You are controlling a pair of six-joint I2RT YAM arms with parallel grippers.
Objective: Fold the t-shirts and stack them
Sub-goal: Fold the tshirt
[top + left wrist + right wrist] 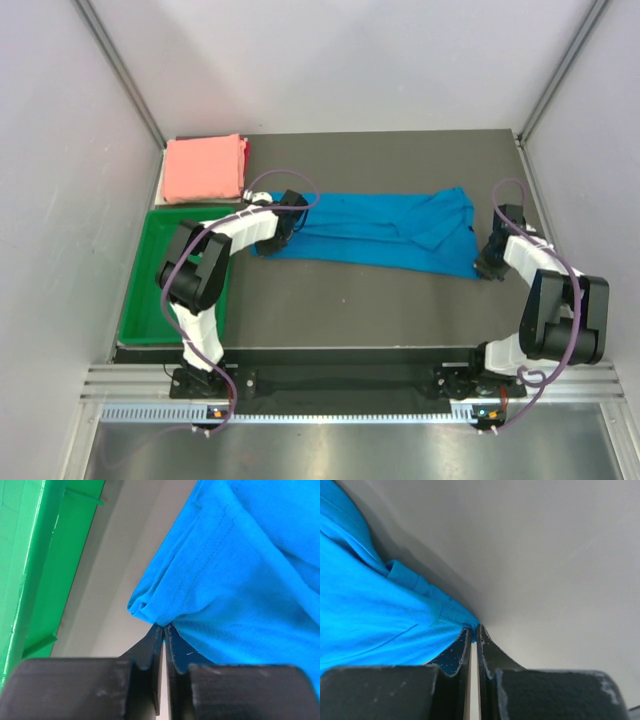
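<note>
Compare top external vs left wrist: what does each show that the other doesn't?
Top external only: the folded pink t-shirt at the far left, the blue t-shirt spread out in full, and the right gripper at its right end. Left wrist only: the left gripper up close, fingers pinched shut on a bunched corner of the blue cloth. Both: blue t-shirt and green tray.

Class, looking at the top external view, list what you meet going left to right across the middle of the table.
green tray → left end effector → blue t-shirt → right end effector
</note>
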